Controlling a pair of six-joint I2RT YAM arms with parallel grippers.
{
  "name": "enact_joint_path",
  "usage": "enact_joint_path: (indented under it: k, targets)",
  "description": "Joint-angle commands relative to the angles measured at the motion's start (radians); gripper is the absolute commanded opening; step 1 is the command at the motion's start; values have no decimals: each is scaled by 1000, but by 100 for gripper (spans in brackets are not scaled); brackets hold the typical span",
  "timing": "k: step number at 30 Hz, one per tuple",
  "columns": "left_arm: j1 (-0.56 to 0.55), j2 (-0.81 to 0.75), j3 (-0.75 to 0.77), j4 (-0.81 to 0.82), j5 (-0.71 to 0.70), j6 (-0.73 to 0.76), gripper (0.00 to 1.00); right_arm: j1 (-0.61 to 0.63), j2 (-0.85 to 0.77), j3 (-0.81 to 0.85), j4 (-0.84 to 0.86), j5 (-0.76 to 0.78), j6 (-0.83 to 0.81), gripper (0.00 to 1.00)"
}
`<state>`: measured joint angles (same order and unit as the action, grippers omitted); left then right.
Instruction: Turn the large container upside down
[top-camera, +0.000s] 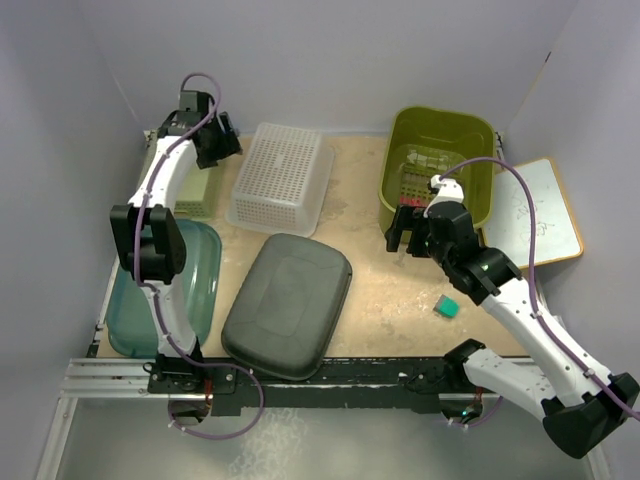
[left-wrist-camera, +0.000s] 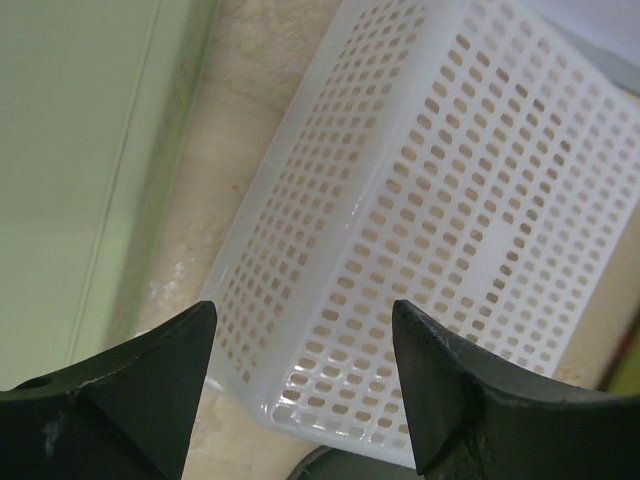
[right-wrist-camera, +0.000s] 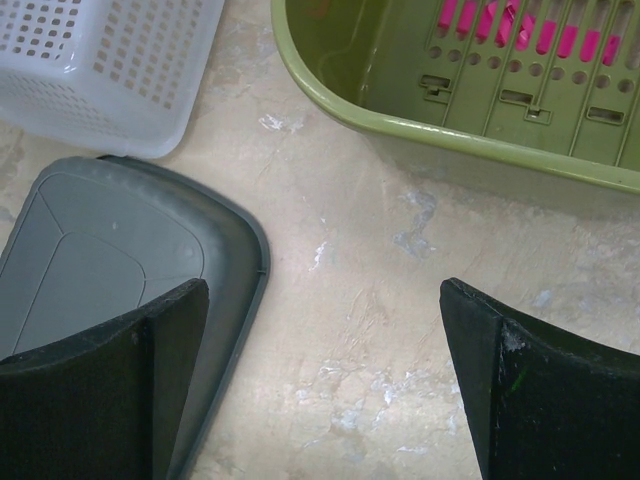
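Observation:
An olive green bin (top-camera: 440, 165) stands open side up at the back right; its slotted floor shows in the right wrist view (right-wrist-camera: 450, 90). A white perforated basket (top-camera: 280, 180) lies bottom up at the back middle, and it also shows in the left wrist view (left-wrist-camera: 450, 230). A teal translucent tub (top-camera: 165, 290) sits at the near left, partly behind the left arm. My left gripper (top-camera: 225, 140) (left-wrist-camera: 300, 310) is open and empty, above the basket's left edge. My right gripper (top-camera: 405, 230) (right-wrist-camera: 325, 290) is open and empty over bare table, near the bin's front left corner.
A grey lid (top-camera: 288, 305) (right-wrist-camera: 110, 250) lies flat at the near middle. A pale green box (top-camera: 190, 190) (left-wrist-camera: 80, 150) sits at the far left. A small teal block (top-camera: 447, 307) lies under the right arm. A whiteboard (top-camera: 535, 210) lies at the right edge. Walls enclose three sides.

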<state>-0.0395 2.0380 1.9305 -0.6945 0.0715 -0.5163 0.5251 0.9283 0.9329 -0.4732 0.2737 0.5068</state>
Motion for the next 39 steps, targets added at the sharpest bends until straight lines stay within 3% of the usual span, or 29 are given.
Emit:
enact_joint_path:
  k: [1, 10, 20, 23, 27, 39]
  targets:
    - [-118, -93, 64, -33, -152, 112, 69, 2, -3, 0, 32, -5, 12, 100]
    - [-464, -38, 140, -29, -386, 143, 70, 3, 25, 14, 38, -4, 14, 100]
    - [-654, 51, 65, 63, -218, 75, 68, 3, -16, 53, -23, 128, -13, 100]
    - [-663, 84, 29, 77, -194, 66, 68, 3, -48, 23, 2, 138, -12, 100]
    - [-646, 147, 38, 62, -273, 100, 68, 3, -47, 23, 3, 132, -7, 100]
    - [-471, 239, 132, 210, -304, 36, 68, 3, -41, 24, -4, 91, 0, 100]
